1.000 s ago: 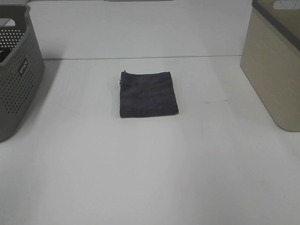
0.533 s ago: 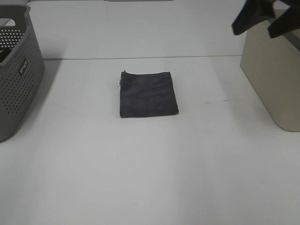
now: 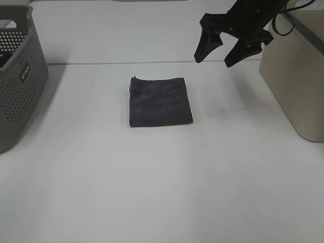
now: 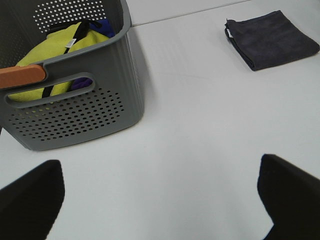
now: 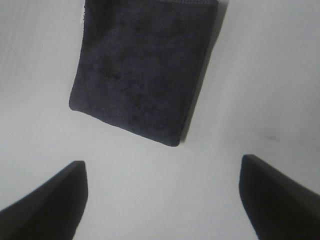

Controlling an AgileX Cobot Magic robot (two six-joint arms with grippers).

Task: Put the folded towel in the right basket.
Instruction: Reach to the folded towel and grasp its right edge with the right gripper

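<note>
The folded dark grey towel lies flat on the white table, near the middle. It also shows in the right wrist view and in the left wrist view. The beige right basket stands at the right edge. My right gripper is open and empty, hanging in the air right of and beyond the towel. My left gripper is open and empty beside the grey left basket, far from the towel; it is outside the exterior high view.
The grey perforated basket at the left holds a yellow cloth and other items. The white table runs to the front edge.
My right gripper has come into the high view from the upper right and moved left and down, from over the beige basket toward the towel. The towel has not moved.
</note>
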